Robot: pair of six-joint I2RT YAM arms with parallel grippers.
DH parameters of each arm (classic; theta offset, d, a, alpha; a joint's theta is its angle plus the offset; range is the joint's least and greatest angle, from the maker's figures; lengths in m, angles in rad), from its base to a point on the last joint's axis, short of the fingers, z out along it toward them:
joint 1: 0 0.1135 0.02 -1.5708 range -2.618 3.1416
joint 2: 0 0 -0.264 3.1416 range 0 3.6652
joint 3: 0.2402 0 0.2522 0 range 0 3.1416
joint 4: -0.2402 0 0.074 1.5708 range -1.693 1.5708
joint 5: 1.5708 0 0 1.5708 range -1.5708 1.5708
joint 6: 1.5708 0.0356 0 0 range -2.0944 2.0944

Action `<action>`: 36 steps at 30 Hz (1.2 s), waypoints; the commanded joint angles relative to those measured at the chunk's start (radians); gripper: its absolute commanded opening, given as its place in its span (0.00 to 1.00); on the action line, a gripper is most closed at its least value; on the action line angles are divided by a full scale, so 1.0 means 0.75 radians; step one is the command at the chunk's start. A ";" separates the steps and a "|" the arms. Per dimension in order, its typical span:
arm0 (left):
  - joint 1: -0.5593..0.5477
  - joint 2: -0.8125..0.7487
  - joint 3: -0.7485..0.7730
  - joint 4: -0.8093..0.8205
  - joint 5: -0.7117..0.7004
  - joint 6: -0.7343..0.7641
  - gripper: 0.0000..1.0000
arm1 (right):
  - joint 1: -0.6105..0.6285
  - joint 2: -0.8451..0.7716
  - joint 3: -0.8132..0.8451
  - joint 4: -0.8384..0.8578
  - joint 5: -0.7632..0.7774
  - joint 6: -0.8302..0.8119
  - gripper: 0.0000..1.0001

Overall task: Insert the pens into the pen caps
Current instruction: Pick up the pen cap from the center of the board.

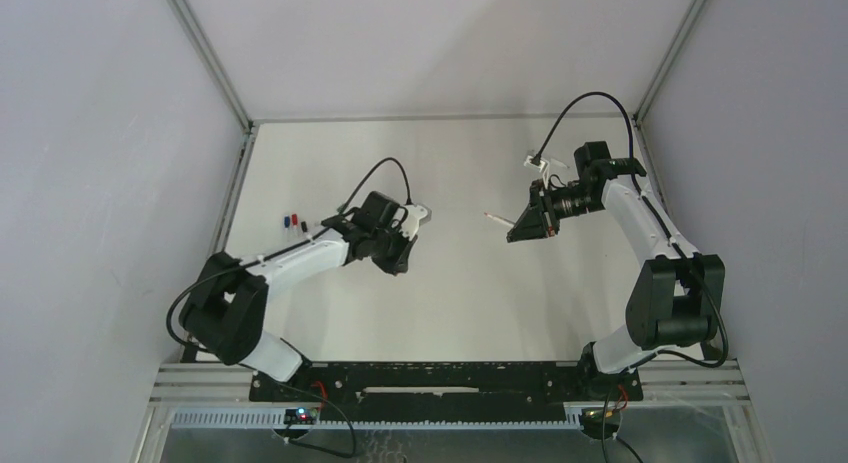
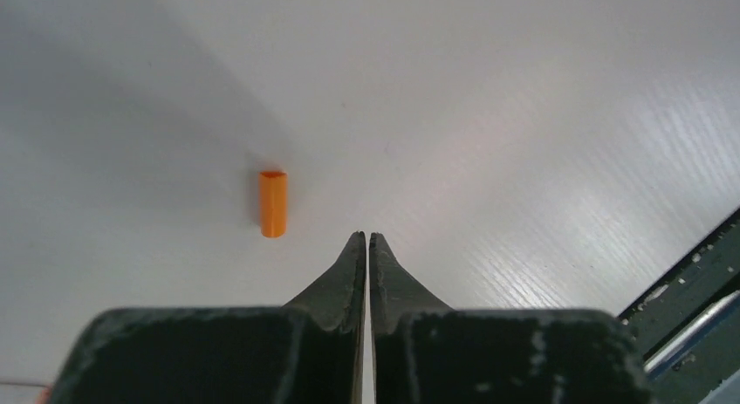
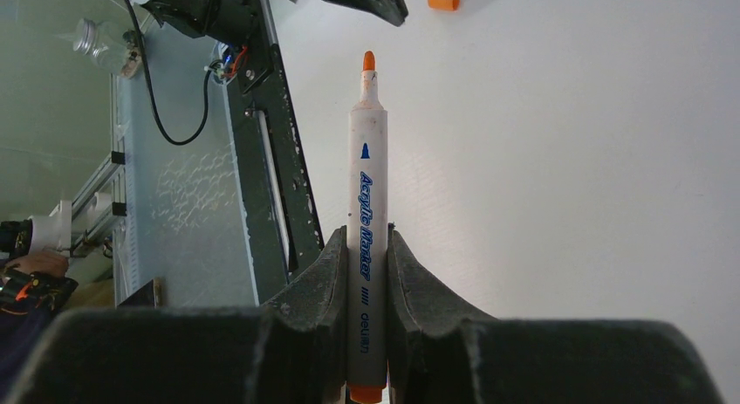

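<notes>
— Where do the two hands stand over the desk [image 1: 450,313]?
— Facing one another across its middle. The left hand [image 2: 367,240] has its fingers pressed together with nothing between them. The right hand [image 3: 367,238] is clamped on the barrel of an orange-tipped acrylic marker [image 3: 368,177].
— How does the marker sit?
— Along the fingers, with its tip pointing straight out ahead of the right hand, toward the left one.
— And the orange cap [image 2: 273,203]?
— Flat on the desk, just ahead of the left fingertips and off to their left, not touching them. Its long axis runs nearly parallel to those fingers. From the right hand it lies well ahead, slightly right of the tip, crosswise to the marker.
— So which hand takes it?
— The left, I judge. It is much the nearer, but it must open and shift left first.
</notes>
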 commanded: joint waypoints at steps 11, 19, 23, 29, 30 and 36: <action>-0.003 0.242 0.045 0.022 -0.185 -0.189 0.05 | -0.009 -0.040 0.000 0.015 -0.031 -0.014 0.00; -0.003 0.354 0.158 -0.122 -0.358 -0.242 0.06 | -0.016 -0.039 0.001 0.015 -0.027 -0.016 0.00; 0.013 0.383 0.188 -0.198 -0.440 -0.266 0.06 | -0.020 -0.036 0.000 0.015 -0.033 -0.018 0.00; 0.052 0.406 0.222 -0.242 -0.457 -0.317 0.06 | -0.026 -0.033 0.002 0.016 -0.038 -0.020 0.00; 0.053 0.405 0.232 -0.249 -0.458 -0.319 0.06 | -0.026 -0.033 0.001 0.015 -0.039 -0.020 0.00; 0.075 0.405 0.253 -0.263 -0.473 -0.338 0.09 | -0.028 -0.039 0.000 0.015 -0.041 -0.020 0.00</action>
